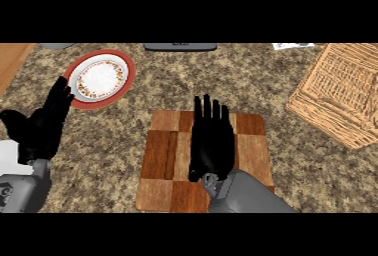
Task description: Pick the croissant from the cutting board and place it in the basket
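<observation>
The wooden cutting board (164, 165) lies at the centre of the counter. My right hand (212, 142) hovers flat over its middle, fingers straight and pointing away, open. No croissant shows anywhere; the hand may be hiding it. The wicker basket (341, 92) sits at the right, beyond the board's far right corner. My left hand (42, 125) rests open at the left edge, fingers up, away from the board.
A white plate with a red rim (100, 77) stands at the far left, just beyond my left hand. A dark grey object (180, 47) lies at the counter's back edge. A wooden surface (11, 57) borders the far left corner.
</observation>
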Controlling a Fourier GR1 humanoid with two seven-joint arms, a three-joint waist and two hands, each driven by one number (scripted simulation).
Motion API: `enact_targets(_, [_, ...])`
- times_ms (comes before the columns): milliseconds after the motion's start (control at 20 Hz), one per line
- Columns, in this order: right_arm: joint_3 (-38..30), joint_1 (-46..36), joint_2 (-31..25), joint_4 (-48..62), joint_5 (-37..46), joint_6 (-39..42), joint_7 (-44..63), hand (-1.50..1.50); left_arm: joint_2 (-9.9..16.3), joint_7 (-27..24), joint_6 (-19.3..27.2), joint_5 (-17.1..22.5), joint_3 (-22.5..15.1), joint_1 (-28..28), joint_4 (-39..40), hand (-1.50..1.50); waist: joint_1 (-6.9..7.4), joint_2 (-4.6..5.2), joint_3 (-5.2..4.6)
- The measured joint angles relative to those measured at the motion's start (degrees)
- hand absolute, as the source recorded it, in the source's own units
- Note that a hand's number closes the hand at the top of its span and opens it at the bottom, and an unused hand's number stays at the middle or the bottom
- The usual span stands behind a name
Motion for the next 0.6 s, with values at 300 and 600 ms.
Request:
enact_targets(300, [1.3,3.9,0.1,2.5,5.0,-4.5,-2.7,-1.50,-1.4,0.1,-1.0,-1.4,0.8,0.8,-0.7,0.00,0.07,0.04,0.01])
enact_targets(600, [2.2,4.2,0.5,4.4,6.3,-7.2,-3.5,-1.50,-1.8,1.5,-2.7,-2.4,3.0,-0.2,-0.4,0.00,0.17,0.06,0.00])
